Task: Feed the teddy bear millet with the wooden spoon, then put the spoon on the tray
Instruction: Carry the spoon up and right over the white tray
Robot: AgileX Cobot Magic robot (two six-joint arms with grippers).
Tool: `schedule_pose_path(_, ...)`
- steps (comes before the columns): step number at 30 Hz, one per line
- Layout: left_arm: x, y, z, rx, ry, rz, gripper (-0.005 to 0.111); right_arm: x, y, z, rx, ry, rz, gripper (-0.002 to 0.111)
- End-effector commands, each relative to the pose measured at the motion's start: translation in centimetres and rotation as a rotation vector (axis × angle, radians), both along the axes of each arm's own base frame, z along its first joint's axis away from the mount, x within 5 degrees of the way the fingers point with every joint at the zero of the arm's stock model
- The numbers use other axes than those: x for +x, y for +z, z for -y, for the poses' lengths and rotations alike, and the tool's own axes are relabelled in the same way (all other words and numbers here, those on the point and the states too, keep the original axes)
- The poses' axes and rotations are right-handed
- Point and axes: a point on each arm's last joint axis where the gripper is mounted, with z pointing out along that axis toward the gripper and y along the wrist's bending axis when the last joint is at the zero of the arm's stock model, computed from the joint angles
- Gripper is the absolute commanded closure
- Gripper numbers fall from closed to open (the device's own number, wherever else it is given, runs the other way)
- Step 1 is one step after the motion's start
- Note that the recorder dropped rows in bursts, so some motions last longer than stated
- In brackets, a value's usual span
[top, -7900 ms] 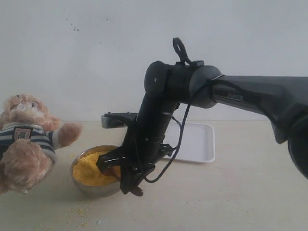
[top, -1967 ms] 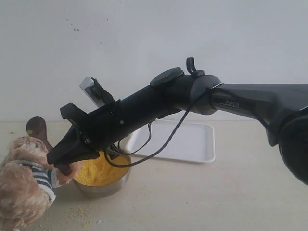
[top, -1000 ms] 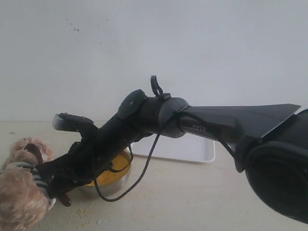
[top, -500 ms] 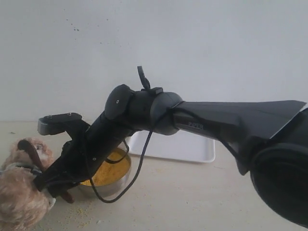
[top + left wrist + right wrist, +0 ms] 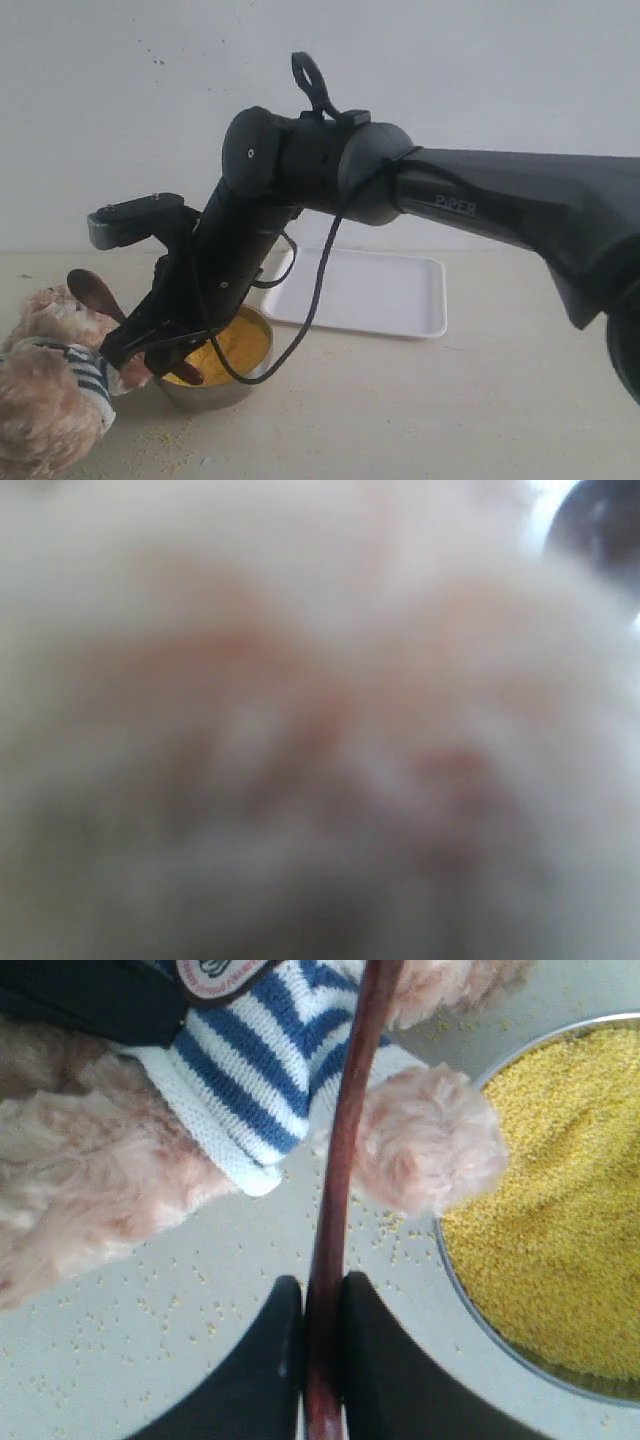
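The spoon is up by the bear.
The right pincer pinches its handle, scoop end tilted up. The millet bowl is just beside the paw, open counter right, tray behind. The left pincer: on the bear.

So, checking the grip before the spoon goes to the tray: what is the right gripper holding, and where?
The right gripper pinches the wooden spoon by its slim handle, near the tail end.

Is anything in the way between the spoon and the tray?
The steel bowl of millet sits between them; the right claw would probably have to carry the wooden spoon over it to the tray.
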Motion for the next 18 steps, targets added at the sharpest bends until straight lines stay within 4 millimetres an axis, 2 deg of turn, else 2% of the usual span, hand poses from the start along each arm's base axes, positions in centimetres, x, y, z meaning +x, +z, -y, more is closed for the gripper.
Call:
schedule_pose_path(1, 0.1, 0.4, 0.2, -0.038, 0.001, 0.020, 0.103, -0.4, 3.8, 1.5, 0.011, -0.021, 0.053, 0.109)
schedule_pose_path(4, 0.1, 0.4, 0.2, -0.038, 0.001, 0.020, 0.103, -0.5, 5.8, 2.8, 0.022, -0.031, 0.061, 0.109)
schedule_pose_path(8, 0.1, 0.5, 0.2, -0.038, 0.005, 0.023, 0.103, 0.1, 7.9, 5.9, -0.010, -0.059, 0.028, 0.109)
schedule_pose_path(14, 0.1, 1.1, 0.1, -0.030, 0.014, 0.045, 0.103, 2.5, 9.7, 10.7, 0.000, -0.213, 0.003, 0.109)
schedule_pose_path(18, 0.1, 1.8, 0.1, -0.015, 0.013, 0.070, 0.103, 3.4, 10.0, 13.7, 0.000, -0.316, -0.024, 0.109)
